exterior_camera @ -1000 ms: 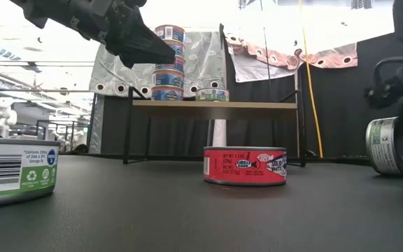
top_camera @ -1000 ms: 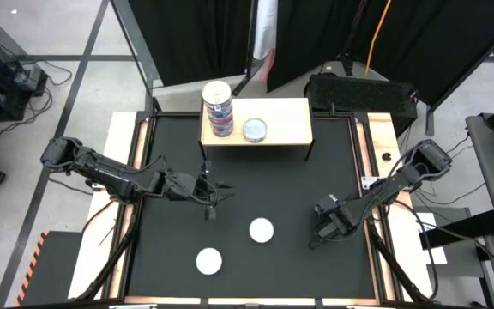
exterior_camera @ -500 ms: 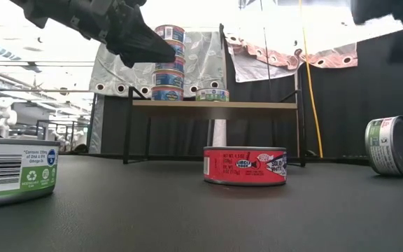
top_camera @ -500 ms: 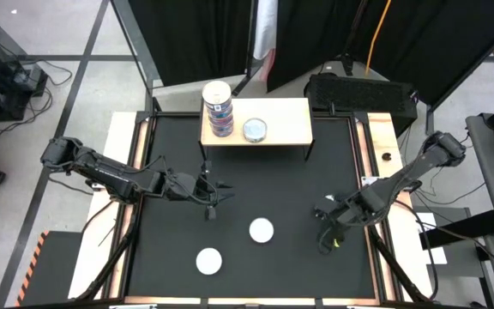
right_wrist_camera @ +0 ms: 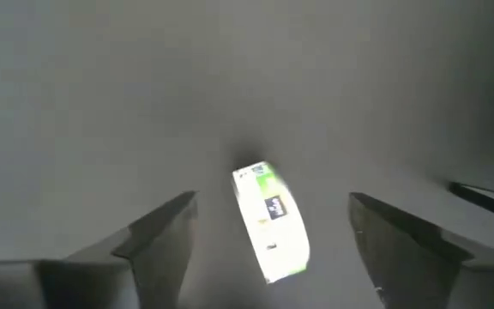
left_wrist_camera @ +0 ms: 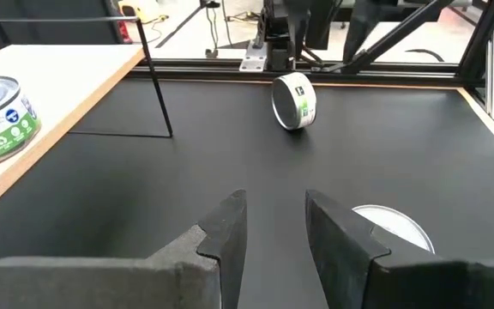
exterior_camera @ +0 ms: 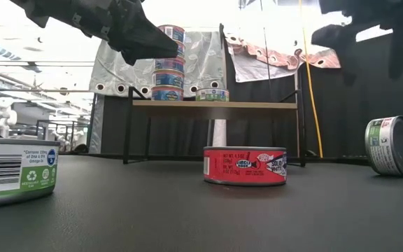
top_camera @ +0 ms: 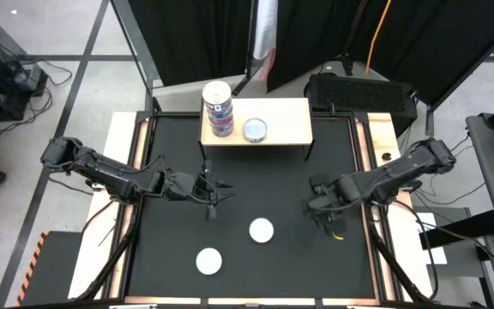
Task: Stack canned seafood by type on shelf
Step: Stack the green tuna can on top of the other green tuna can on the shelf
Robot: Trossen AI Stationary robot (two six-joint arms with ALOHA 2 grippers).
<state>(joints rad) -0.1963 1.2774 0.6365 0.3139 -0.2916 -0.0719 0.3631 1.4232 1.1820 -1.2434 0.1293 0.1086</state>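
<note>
The step in hand seems to be the pick-up of the green-white tin, which stands on its edge on the black table at the right side. The right gripper hangs above it with its 2 fingers spread wide and nothing between them. As I judge it, the next move calls for lowering around the tin and closing on its flat faces, but a tin on its edge may roll away, so the approach should be slow. The left gripper waits over the table left of the middle, its fingers a little apart and empty. On the shelf at the far side there is already a stack of blue tins and 1 single green-white tin beside it. A red tin and another green-white tin lie flat on the near part of the table. In the high view the right arm covers most of the tipped tin, and its label cannot be read.
</note>
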